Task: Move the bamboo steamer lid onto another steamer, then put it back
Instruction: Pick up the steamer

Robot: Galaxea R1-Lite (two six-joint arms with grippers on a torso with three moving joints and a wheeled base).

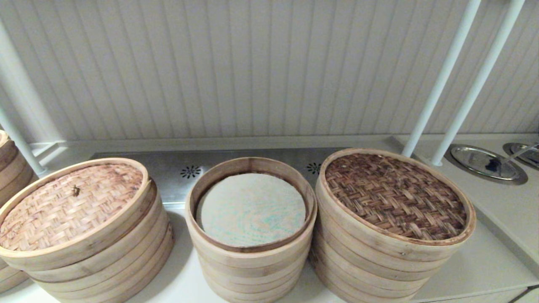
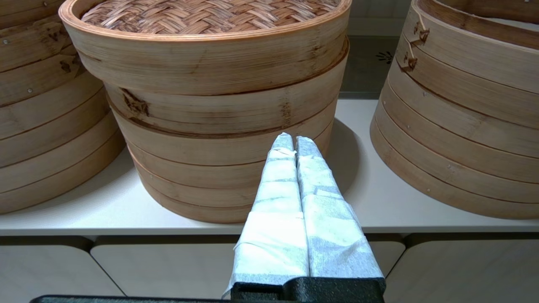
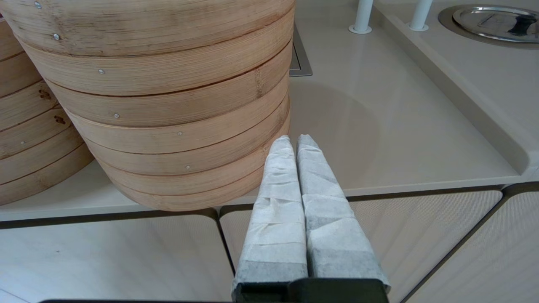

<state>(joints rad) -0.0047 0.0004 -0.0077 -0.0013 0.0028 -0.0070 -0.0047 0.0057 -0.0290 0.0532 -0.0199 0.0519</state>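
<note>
Head view has the dark woven lid (image 1: 396,195) sitting on the right-hand stack, right beside the narrow open steamer (image 1: 251,210) in the middle of the tabletop (image 1: 484,261). Looks light and stiff, so I'd pinch the smooth pale rim. Left gripper (image 2: 294,141) and right gripper (image 3: 294,141) hang low out front, jaws pressed together, holding nothing.

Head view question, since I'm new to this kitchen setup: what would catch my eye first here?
Three bamboo stacks stand in a row on the counter. The bamboo steamer lid, dark brown and woven, tops the wide stack on the robot's right; the narrow open steamer with its whitish liner is in the middle, and a pale tan lid covers the left stack. Neither arm shows there; in the wrist views the left claw and right claw sit shut, low before the counter's front edge.
</note>
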